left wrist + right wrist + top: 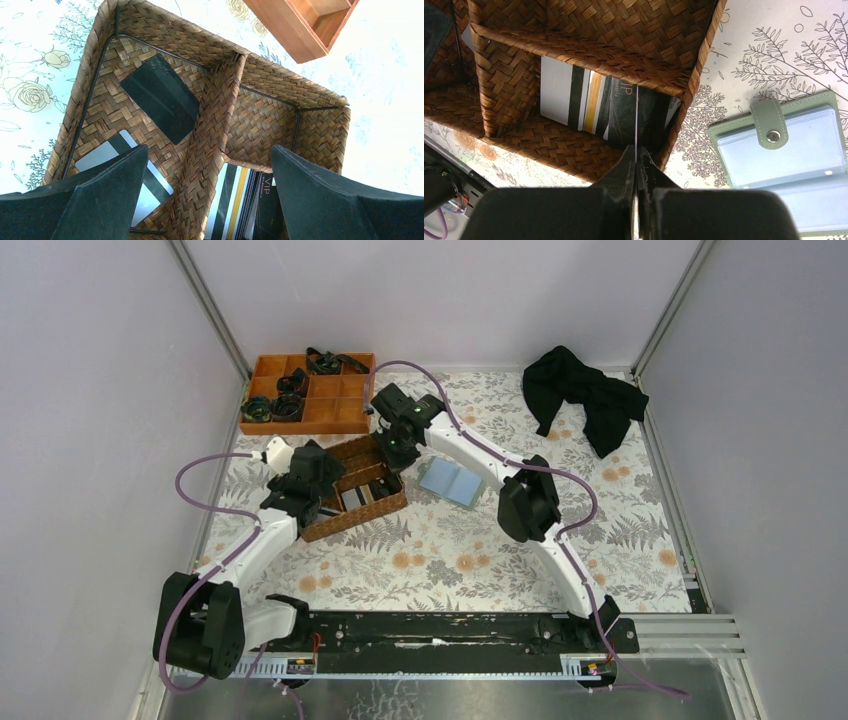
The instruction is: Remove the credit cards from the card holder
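Note:
The card holder (450, 481) lies open on the table right of the wicker basket (362, 516), its light blue inside up; it also shows in the right wrist view (794, 150). My right gripper (636, 150) is shut on a thin credit card (637, 115), seen edge-on, over the basket's compartment that holds a stack of cards (584, 102). My left gripper (209, 150) is open and empty above the basket (150, 20). Below it lie a dark card (161, 97), a grey card (97, 156) and the stack (245, 200).
An orange divided tray (320, 400) with black items stands behind the basket, its corner in the left wrist view (300, 25). A black cloth (585, 395) lies at the back right. Both arms meet over the basket.

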